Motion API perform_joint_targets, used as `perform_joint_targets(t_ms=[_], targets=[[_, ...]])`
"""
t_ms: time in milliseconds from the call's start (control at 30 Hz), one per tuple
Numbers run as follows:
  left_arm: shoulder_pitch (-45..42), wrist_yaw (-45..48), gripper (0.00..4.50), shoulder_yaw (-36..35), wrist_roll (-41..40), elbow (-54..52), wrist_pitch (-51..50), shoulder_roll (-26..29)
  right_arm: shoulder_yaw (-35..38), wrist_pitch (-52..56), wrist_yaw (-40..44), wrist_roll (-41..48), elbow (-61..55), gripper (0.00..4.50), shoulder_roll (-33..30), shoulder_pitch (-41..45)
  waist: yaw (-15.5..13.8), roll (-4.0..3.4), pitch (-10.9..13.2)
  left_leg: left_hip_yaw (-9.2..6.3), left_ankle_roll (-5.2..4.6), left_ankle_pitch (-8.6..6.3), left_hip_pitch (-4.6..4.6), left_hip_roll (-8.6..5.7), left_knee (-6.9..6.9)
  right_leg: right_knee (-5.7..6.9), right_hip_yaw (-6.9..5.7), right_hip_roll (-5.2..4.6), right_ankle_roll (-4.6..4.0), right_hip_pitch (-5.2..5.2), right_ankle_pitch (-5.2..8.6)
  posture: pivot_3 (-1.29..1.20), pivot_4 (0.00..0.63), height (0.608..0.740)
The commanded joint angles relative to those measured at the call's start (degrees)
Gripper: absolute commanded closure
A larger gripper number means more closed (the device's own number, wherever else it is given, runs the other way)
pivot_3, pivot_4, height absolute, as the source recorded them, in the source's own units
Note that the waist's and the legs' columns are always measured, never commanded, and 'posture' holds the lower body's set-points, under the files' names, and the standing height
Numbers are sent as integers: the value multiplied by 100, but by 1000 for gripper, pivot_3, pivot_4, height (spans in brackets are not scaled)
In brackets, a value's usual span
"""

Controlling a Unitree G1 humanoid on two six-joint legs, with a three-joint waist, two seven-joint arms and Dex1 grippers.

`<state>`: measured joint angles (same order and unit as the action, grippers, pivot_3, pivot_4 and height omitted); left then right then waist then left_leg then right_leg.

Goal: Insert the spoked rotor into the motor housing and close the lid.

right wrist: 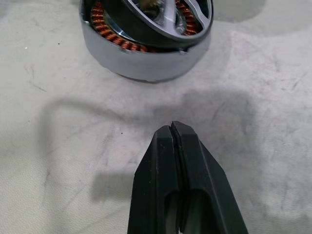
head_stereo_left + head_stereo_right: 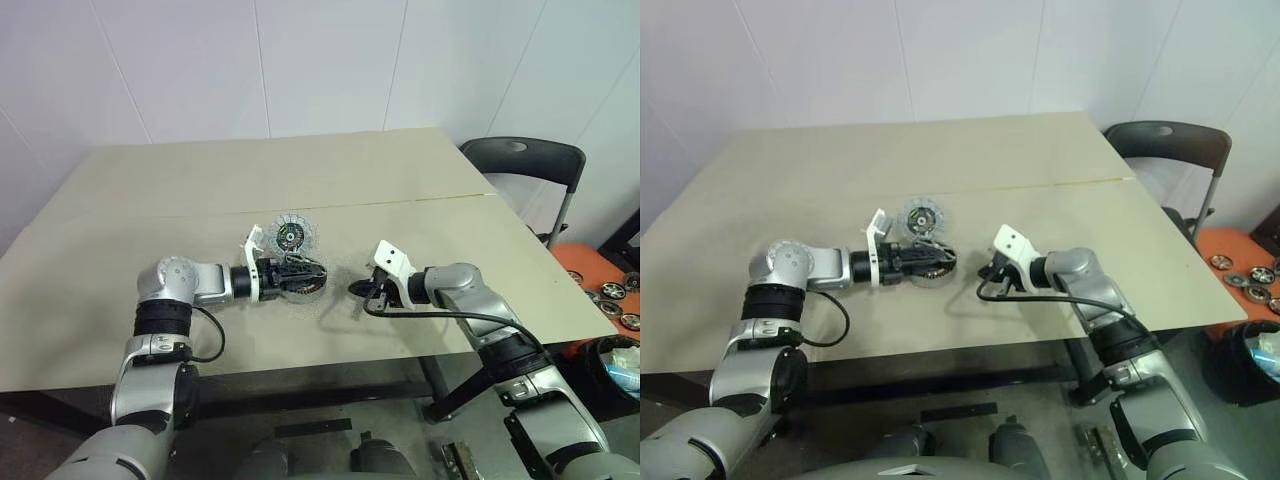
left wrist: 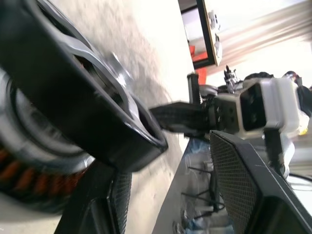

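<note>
The motor housing (image 1: 146, 58), a short round cup with copper windings, sits mid-table. The spoked rotor (image 1: 163, 17) lies tilted in its mouth. My left gripper (image 2: 305, 270) reaches in level from the left and hangs right over the housing. Its jaws stand apart with bare table showing between them, and one fingertip is hidden behind the rotor's rim. The lid (image 2: 290, 235), ribbed-rimmed with a black centre, rests just behind the housing. My right gripper (image 1: 174, 127) is shut on nothing and hovers low, a short way to the housing's right, pointing at it.
The tan table (image 2: 420, 200) has a seam across its middle and open surface all round. A black chair (image 2: 525, 160) stands past its far right corner. An orange surface with several small round parts (image 2: 605, 290) lies off to the right.
</note>
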<state>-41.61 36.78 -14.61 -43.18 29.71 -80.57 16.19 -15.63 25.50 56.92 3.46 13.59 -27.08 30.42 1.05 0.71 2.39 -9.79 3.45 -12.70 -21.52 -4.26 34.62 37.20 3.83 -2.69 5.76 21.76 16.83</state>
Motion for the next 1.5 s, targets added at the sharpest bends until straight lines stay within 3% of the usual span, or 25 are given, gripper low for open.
perform_joint_targets(t_ms=[33,567,1267,1500], targets=[[-164,-99,1891,-185,-139,-174,-236,-14,-10,-60,-23,13,-159,4500,52,74,-3,0,1,0,0,0,0,0,0,0,0,0,0,0,0,0,0,740],[23,-448,1891,-436,-323,-790,-1181,-97,-46,-75,-50,6,-105,4500,38,83,1,2,2,2,0,0,0,0,1,1,1,0,3,0,-2,0,0,740],[163,-942,1891,207,-1803,-753,-1193,567,-58,-79,-50,-26,-136,4500,19,21,1,0,3,1,0,0,0,0,2,1,4,0,3,1,-2,0,0,740],[-99,-1150,1891,-67,-2001,-657,-1193,531,-76,-81,-45,-42,-70,4500,45,53,-5,0,3,1,1,0,0,0,2,2,5,0,2,1,-2,0,0,740]])
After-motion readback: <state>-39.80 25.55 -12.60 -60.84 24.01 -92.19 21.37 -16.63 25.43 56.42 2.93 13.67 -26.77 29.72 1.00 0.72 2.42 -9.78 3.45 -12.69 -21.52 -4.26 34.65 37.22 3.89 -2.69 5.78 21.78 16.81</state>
